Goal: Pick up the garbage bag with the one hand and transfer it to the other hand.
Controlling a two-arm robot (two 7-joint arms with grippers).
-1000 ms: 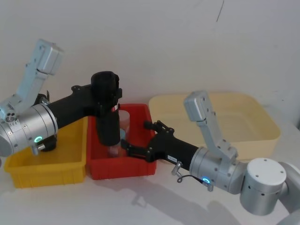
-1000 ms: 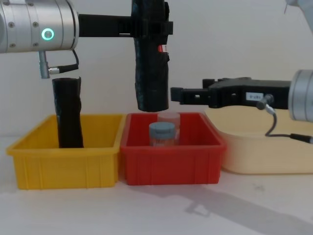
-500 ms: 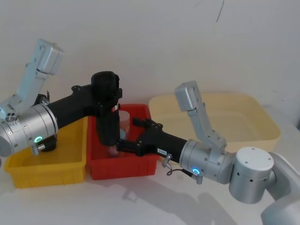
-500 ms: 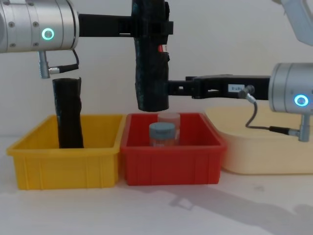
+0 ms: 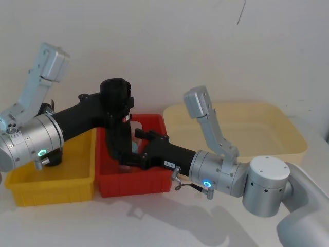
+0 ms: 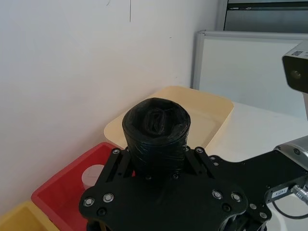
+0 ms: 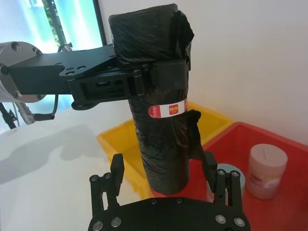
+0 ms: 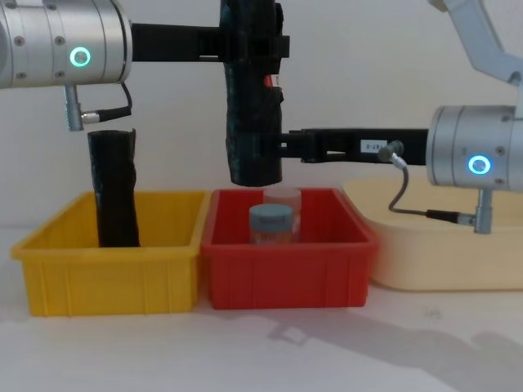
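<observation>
The garbage bag [image 5: 117,140], a tall black crinkly roll with a red label, hangs upright above the red bin [image 5: 154,184]. My left gripper [image 5: 116,105] is shut on its upper part, which also shows in the chest view [image 8: 253,45]. My right gripper [image 5: 128,149] reaches in from the right at the roll's lower half. In the right wrist view its fingers [image 7: 117,168] stand open on either side of the garbage bag [image 7: 161,130], with small gaps to the plastic. In the chest view the right gripper [image 8: 274,147] meets the roll above its bottom end.
In the red bin [image 8: 286,269] stand a blue-lidded jar [image 8: 270,222] and a clear jar [image 7: 267,168], right under the roll. A yellow bin [image 5: 51,185] on the left holds a plain black roll [image 8: 114,192]. A cream tub [image 5: 288,139] sits at the right.
My right arm has moved left, from beside the red bin to the roll, and its open fingers now straddle the lower half. The left gripper and the roll have stayed still.
</observation>
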